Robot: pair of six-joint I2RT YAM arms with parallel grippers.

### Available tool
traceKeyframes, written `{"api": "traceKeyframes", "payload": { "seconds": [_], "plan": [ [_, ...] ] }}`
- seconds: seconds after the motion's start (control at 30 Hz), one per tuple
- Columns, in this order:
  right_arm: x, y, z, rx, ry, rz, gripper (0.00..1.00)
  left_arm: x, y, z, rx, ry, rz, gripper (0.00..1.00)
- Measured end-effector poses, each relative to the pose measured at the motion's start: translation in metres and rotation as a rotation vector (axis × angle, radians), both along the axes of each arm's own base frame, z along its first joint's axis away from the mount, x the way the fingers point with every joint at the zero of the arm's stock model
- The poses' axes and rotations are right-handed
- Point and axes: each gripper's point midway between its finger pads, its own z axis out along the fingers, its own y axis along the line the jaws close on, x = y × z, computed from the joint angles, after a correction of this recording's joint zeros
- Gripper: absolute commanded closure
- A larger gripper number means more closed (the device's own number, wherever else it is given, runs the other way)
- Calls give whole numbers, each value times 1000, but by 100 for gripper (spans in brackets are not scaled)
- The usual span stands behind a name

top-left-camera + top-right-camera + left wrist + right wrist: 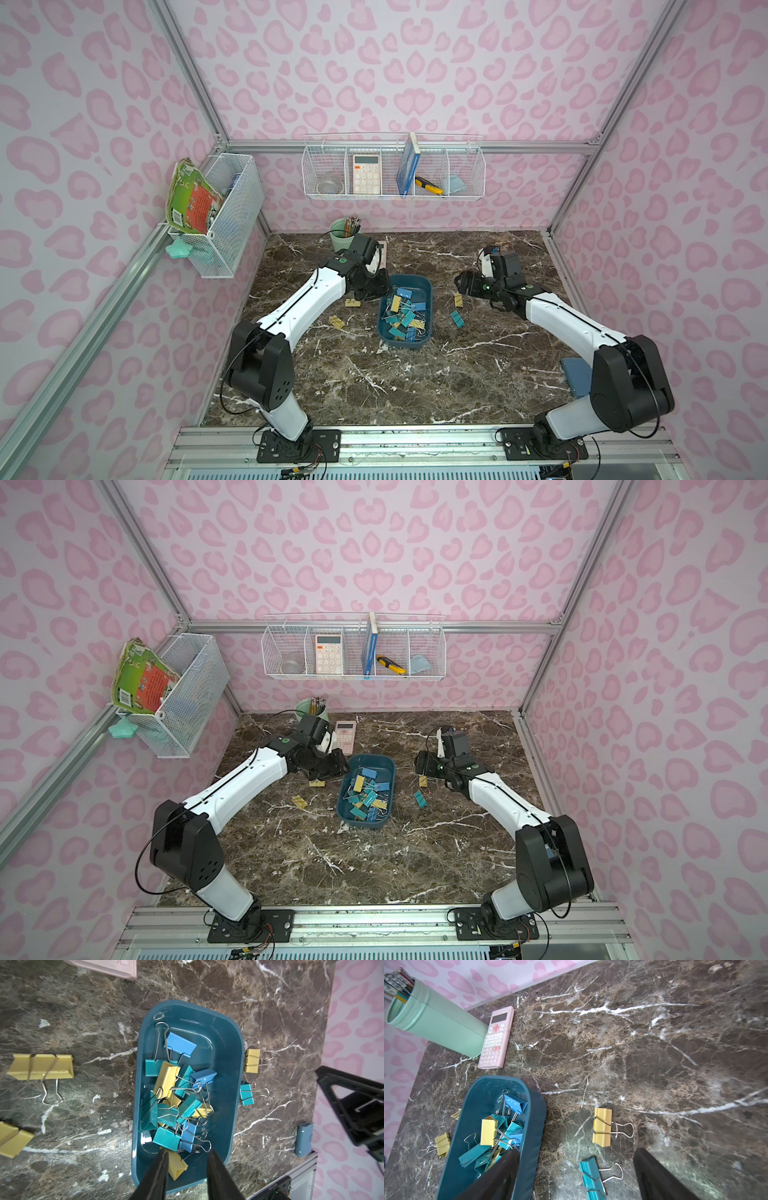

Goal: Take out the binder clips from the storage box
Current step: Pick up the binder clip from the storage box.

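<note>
We are hovering the left gripper (188, 1151) over the box (228, 1028), fingers partly spread, pinching nothing. A yellow clip (177, 1165) is lying in the box, well below them. The right gripper (577, 1151), spread wide, is hanging beside the box, farther off.

The tabletop (415, 395) is dark brown marble, veined in white and tan. The storage box (224, 1047) is a deep teal-blue. The binder clips (187, 1105) heaped in it are teal, pale yellow and sky blue, all with silver wire handles. Outside it, a yellow clip (602, 1126) and a teal clip (591, 1176) show the same silver wire. The cup (438, 1020) is mint green, and the calculator (496, 1039) pale pink with a few red keys. The walls (415, 62) are pale pink with darker pink leopard spots. The wire baskets (316, 162) are white.
</note>
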Motion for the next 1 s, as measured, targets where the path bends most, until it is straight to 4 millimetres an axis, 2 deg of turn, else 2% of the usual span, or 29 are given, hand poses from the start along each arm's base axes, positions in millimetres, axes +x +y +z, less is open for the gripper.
{"api": "traceKeyframes", "payload": {
  "seconds": [0.13, 0.27, 0.53, 0.8, 0.9, 1.0],
  "plan": [
    [-8, -3, 16, 13, -33, -5, 1, 6, -4, -17, 50, 34, -42, 68],
    [-16, -7, 22, 18, -40, -8, 1, 14, -4, -31, 98, 46, -59, 69],
    [-22, -9, 29, 23, -45, -10, 1, 24, 1, -64, 197, 92, -105, 72],
    [-24, -11, 27, 23, -38, -20, 1, 27, -2, -80, 231, 118, -136, 73],
    [-24, -11, 27, 25, -36, -22, 1, 30, -5, -85, 248, 119, -143, 79],
    [-24, -11, 27, 27, -35, -23, 1, 30, -5, -93, 261, 133, -148, 91]
  ]
}}
